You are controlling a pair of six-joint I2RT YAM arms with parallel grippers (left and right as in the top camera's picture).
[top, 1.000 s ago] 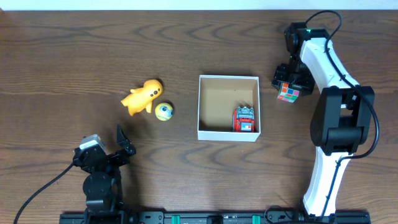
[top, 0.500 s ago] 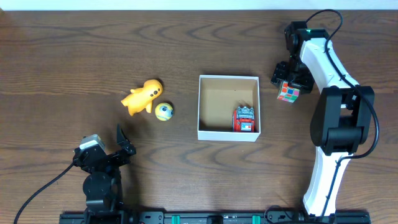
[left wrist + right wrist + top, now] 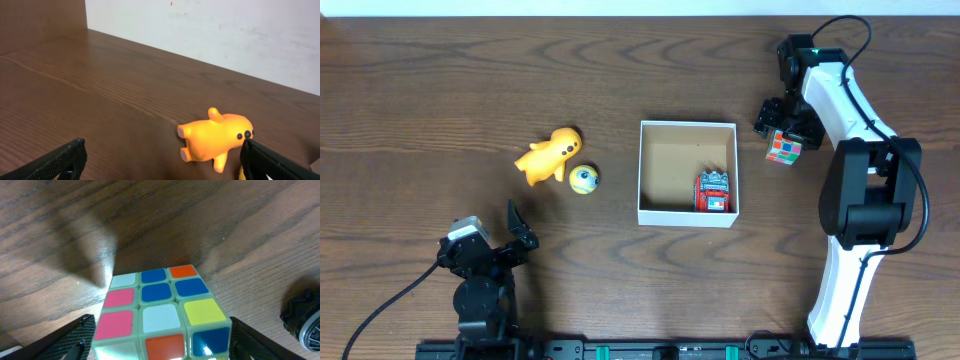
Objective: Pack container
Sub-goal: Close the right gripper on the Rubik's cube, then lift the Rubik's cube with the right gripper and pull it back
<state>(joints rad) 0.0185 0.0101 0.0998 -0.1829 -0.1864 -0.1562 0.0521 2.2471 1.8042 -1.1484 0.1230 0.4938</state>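
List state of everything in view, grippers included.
container: open-topped, holds one red toy
puzzle cube: outside container, to its right
orange toy: on table, outside container
yellow ball: on table beside orange toy
left gripper: open, empty
right gripper: jaws flank cube, grip unclear

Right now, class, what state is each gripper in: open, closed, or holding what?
Left gripper: open, empty.
Right gripper: astride the puzzle cube; whether it grips cannot be told.

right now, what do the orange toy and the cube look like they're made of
Orange toy: likely soft rubber or vinyl, going by its smooth, rounded, seamless body with a dull sheen. Cube: probably hard plastic, with flat coloured tiles in a pale frame.
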